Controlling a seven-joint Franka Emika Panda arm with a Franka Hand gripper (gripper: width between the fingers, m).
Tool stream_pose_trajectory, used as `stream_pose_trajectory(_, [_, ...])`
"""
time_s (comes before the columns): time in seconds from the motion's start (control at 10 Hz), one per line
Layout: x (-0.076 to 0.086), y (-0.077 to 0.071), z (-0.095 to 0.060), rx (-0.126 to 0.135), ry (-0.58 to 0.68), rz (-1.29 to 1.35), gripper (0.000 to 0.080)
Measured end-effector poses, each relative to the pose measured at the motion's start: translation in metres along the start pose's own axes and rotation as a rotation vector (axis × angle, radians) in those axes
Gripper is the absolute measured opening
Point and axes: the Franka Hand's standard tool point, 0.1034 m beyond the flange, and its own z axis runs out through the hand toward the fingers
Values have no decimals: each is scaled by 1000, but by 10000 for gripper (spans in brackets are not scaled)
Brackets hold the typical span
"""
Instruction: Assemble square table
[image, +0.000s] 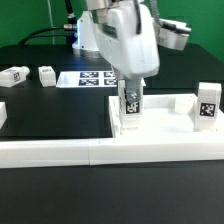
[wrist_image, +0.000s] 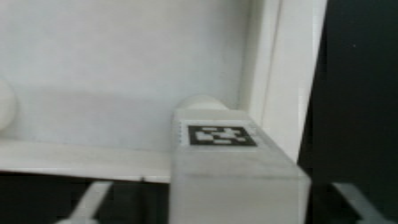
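The claw (image: 131, 97) is letting go of the first leg (image: 131, 110) at a corner of the tabletop (image: 165, 118), the second leg (image: 207, 103) looks fitted, and the third leg (image: 47, 75) and fourth leg (image: 15, 76) lie loose on the surface (image: 50, 112).

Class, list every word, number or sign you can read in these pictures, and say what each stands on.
No words or numbers can be read.
There are only black-and-white pattern tags, which carry no text: on the leg between the open fingers, the upright leg, the two lying legs and the marker board.

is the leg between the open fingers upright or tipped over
Upright: the leg stands vertical between the open fingers, its lower end on the white slab.
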Motion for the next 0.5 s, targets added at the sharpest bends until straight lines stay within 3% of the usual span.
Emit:
stream_pose_trajectory(0.1, [-2, -1, 0, -20, 19, -216, 560])
stream_pose_trajectory(0.2, [-5, -2, 0, -32, 26, -411, 631])
stream_pose_trajectory(0.5, [-7, -2, 1, -37, 22, -619, 649])
